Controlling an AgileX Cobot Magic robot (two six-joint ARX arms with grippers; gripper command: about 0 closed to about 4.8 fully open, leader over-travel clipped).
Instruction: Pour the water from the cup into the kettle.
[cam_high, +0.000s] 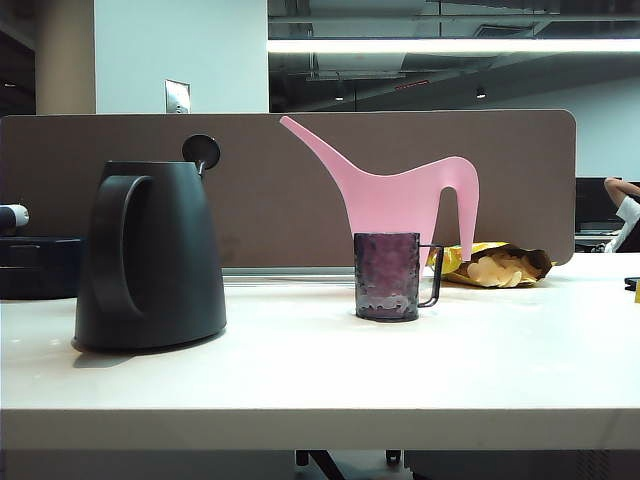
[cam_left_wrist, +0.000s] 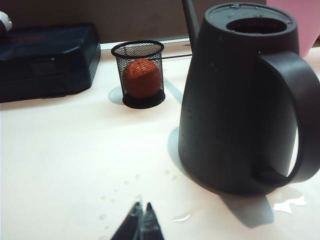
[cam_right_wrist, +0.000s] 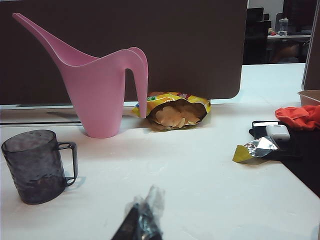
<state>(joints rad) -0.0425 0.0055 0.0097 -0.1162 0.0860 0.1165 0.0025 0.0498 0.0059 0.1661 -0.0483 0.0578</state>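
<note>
both closed grippers, left (cam_left_wrist: 141, 220) and right (cam_right_wrist: 142, 222), hover apart from cup (cam_right_wrist: 35, 165) and kettle (cam_left_wrist: 240, 100).

Pink watering can (cam_right_wrist: 100, 85) beside open chip bag (cam_right_wrist: 175, 111).

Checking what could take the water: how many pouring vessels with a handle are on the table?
3: the black kettle at left, the small cup near the middle, the pink watering can just behind the cup. Others may be hidden.
</note>
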